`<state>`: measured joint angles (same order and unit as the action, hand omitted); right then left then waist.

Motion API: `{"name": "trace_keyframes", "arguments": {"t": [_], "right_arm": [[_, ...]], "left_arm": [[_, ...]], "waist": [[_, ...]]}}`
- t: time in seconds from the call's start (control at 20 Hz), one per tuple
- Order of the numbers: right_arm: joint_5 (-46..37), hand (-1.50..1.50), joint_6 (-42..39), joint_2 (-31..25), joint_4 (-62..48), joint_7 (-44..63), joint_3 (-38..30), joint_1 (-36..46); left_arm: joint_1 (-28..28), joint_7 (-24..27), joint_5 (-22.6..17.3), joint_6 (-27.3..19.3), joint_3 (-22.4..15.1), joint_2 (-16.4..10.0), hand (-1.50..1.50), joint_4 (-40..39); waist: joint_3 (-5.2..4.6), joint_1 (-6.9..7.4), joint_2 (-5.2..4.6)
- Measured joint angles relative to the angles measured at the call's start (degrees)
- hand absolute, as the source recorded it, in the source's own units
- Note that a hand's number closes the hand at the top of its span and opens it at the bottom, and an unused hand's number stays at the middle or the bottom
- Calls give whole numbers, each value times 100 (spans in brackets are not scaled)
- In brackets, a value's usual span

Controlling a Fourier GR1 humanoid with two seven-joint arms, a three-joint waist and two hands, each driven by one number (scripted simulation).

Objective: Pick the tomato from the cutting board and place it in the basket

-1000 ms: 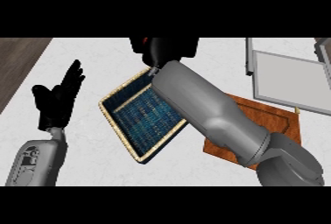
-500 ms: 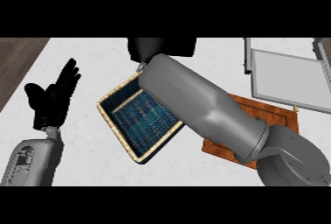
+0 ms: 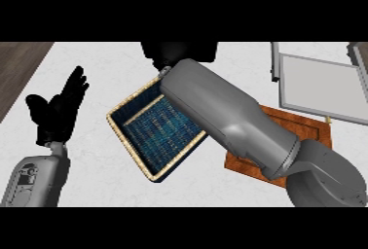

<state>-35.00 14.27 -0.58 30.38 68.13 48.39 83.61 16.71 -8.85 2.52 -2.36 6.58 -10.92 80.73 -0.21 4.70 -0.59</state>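
The basket [image 3: 155, 127] is a flat rectangular tray with a tan rim and blue woven inside, lying slantwise at the counter's middle. The brown wooden cutting board [image 3: 305, 130] lies to its right, mostly covered by my right forearm. No tomato shows anywhere. My right arm stretches across the basket's far corner, and my right hand [image 3: 179, 52] is a black shape beyond that corner at the view's top; its fingers are hidden. My left hand [image 3: 56, 111] rests open, fingers up, left of the basket.
A grey-framed white panel [image 3: 316, 87] lies at the back right, beyond the cutting board. A dark wooden strip [image 3: 20, 63] borders the white counter [image 3: 93, 185] at the far left.
My right forearm has swung leftward over the basket, carrying the hand towards the basket's far corner. The left hand has shifted slightly left.
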Motion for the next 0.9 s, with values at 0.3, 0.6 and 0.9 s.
{"name": "trace_keyframes", "arguments": {"t": [0.3, 0.6, 0.9], "right_arm": [[333, 150, -279, -6, 85, 0, 145, -97], [434, 150, -391, -10, 10, -42, 264, -73], [529, 150, -547, -11, -102, -56, 426, -207]], "left_arm": [[-181, 51, 20, -23, -28, 51, 0, 84], [-140, 26, 11, -27, 31, 4, 0, 80], [-236, 9, 52, -69, -32, 77, 0, 175]], "waist": [[4, -37, 11], [7, -100, 9], [8, -90, 7]]}}
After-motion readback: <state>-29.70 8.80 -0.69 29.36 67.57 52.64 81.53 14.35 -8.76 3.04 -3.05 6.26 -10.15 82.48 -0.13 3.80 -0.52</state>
